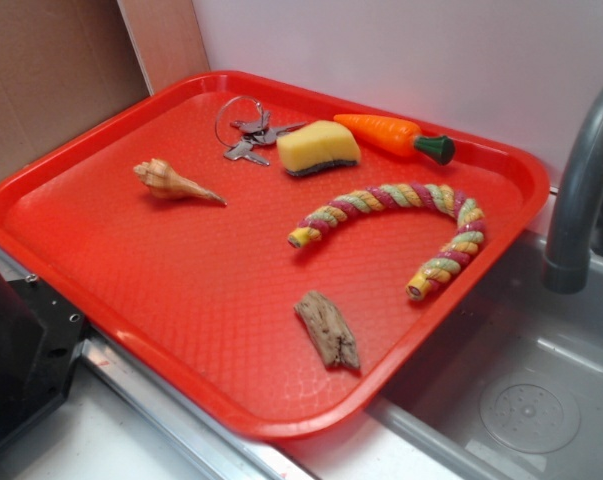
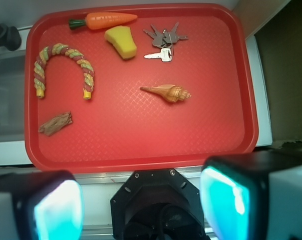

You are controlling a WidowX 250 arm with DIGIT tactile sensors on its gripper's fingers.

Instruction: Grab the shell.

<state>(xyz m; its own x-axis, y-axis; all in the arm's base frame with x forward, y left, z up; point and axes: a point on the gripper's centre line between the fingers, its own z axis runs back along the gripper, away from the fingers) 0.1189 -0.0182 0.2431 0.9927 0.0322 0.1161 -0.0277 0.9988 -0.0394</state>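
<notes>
The shell [image 1: 171, 181] is a small tan spiral seashell with a long thin tip. It lies on its side in the left part of the red tray [image 1: 101, 300]. In the wrist view the shell [image 2: 170, 92] sits mid-tray, tip pointing left. My gripper [image 2: 140, 205] hovers high above the tray's near rim [image 2: 140, 162], well apart from the shell. It is open, its two cyan-padded fingers [image 2: 58, 212] spread wide with nothing between them. The exterior view does not show the gripper.
On the tray also lie a key bunch [image 1: 251, 135], a yellow sponge [image 1: 319, 148], a toy carrot [image 1: 391, 135], a curved striped rope [image 1: 401, 215] and a brown wood chunk [image 1: 328, 330]. A grey faucet [image 1: 581, 190] and sink [image 1: 521, 400] stand to the right.
</notes>
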